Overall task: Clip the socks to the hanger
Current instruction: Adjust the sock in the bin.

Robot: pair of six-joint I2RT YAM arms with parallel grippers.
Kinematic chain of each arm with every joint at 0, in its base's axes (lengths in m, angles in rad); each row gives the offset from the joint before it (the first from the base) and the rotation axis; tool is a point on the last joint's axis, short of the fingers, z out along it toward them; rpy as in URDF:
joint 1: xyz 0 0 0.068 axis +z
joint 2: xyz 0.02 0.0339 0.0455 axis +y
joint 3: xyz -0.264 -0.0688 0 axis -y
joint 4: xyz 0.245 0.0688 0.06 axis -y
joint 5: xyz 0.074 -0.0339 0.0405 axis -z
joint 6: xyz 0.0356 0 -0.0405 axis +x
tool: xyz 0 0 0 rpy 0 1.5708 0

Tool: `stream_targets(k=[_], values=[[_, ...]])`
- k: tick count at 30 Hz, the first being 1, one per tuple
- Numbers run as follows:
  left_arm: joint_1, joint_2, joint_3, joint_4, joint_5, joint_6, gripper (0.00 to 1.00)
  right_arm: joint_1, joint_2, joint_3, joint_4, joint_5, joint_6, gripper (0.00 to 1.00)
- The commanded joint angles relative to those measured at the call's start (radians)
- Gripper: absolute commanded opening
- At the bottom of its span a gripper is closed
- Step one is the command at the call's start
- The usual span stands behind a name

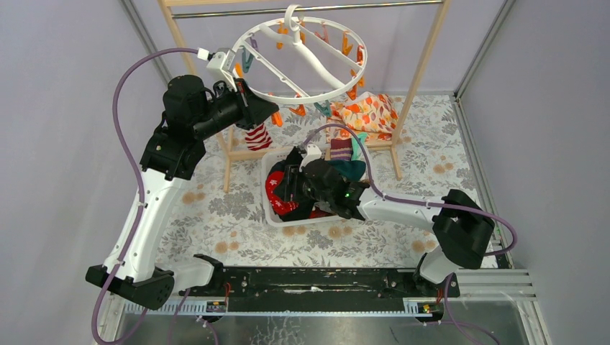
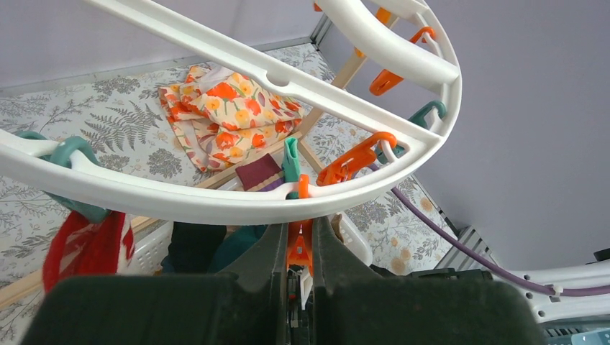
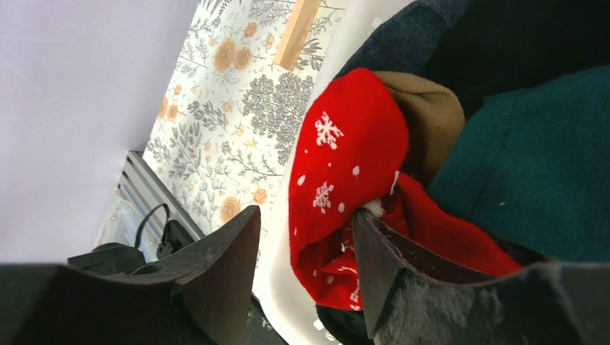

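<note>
The hanger [image 2: 216,205] crowds the left gripper [image 2: 298,230] above; basket [image 1: 306,228] wall and piled socks [image 3: 345,158] hem the right gripper [image 3: 303,215]; the near table [image 1: 216,215] lies open.

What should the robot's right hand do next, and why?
Probably close the right gripper on the red sock: its jaws stand open with the sock between them, not yet pinched. The left gripper holds an orange clip on the hanger, ready for a sock.
</note>
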Motion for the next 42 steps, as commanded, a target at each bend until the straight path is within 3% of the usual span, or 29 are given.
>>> stream_targets(k=[1, 7, 19, 21, 27, 31, 42], values=[[0.007, -0.007, 0.026, -0.001, 0.019, 0.025, 0.0, 0.008, -0.02, 0.031, 0.047, 0.003, 0.083, 0.56], [0.006, -0.006, 0.028, 0.0, 0.016, 0.026, 0.0, 0.008, 0.034, 0.059, 0.084, 0.007, 0.119, 0.55], [0.007, -0.012, 0.033, -0.001, 0.014, 0.026, 0.0, -0.001, 0.082, 0.055, 0.196, 0.137, 0.224, 0.41], [0.006, -0.011, 0.034, -0.001, 0.014, 0.025, 0.0, -0.008, 0.092, 0.067, 0.201, 0.135, 0.231, 0.34], [0.006, -0.02, 0.036, -0.001, 0.01, 0.036, 0.0, -0.027, 0.044, 0.066, 0.224, 0.117, 0.187, 0.0], [0.006, -0.021, 0.033, -0.001, 0.013, 0.038, 0.0, -0.042, -0.06, 0.038, 0.261, 0.078, 0.125, 0.0], [0.007, -0.017, 0.043, -0.001, 0.018, 0.035, 0.0, -0.043, -0.296, 0.04, 0.129, 0.023, -0.004, 0.0]])
